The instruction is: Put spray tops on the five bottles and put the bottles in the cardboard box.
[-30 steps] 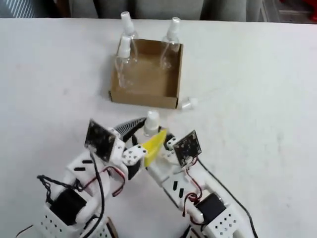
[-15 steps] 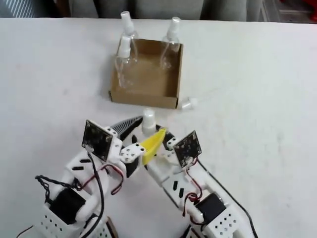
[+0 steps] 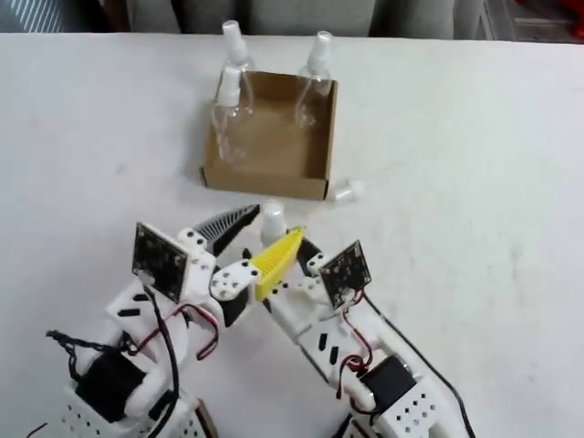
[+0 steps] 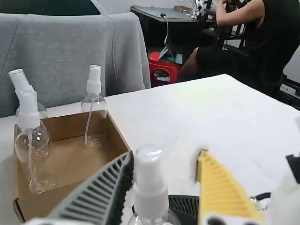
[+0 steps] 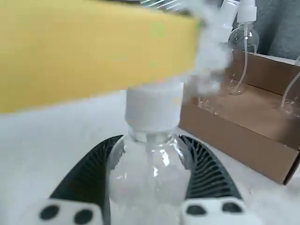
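A clear bottle [image 5: 145,178] stands upright in front of the cardboard box [image 3: 265,178], with my right gripper [image 5: 151,140] shut on its round body. A white spray top [image 4: 149,180] sits on its neck [image 3: 272,217]. My left gripper [image 4: 164,157] is open around that top: the grey finger [image 4: 101,192] lies close against one side, and the yellow finger [image 4: 218,187] stands off the other with a clear gap. Three more bottles with spray tops [image 3: 228,100] [image 3: 234,41] [image 3: 315,73] stand in the box, two at the far part and one nearer on the left.
A loose white spray top [image 3: 347,190] lies on the table by the box's near right corner. White table [image 3: 474,182] spreads out to both sides. A grey chair back [image 4: 70,47] stands beyond the far edge.
My left arm has drawn back and to the left, and its fingers have spread apart from the spray top. The right gripper and the bottle have stayed in place.
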Tool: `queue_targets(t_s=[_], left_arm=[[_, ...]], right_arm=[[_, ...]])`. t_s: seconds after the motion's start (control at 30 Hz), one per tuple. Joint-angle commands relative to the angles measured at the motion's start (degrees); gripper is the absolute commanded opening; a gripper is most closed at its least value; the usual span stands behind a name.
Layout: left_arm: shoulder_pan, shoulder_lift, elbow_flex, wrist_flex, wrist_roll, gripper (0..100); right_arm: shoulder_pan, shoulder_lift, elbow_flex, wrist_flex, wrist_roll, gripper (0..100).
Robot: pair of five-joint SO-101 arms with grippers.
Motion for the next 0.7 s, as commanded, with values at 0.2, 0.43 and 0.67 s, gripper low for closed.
queue_targets(t_s=[0.2, 0.43, 0.67], left_arm=[[-0.7, -0.6, -9.8, 6.3, -0.4, 22], [-2.3, -0.6, -9.5, 7.0, -0.4, 5], [-9.8, -0.6, -8.4, 7.3, -0.5, 6]], right_arm=[[0.9, -0.5, 0.4, 0.2, 0.6, 1.6], [1.0, -0.5, 0.4, 0.1, 0.6, 1.6], [4.1, -0.5, 0.4, -1.3, 0.6, 1.6]])
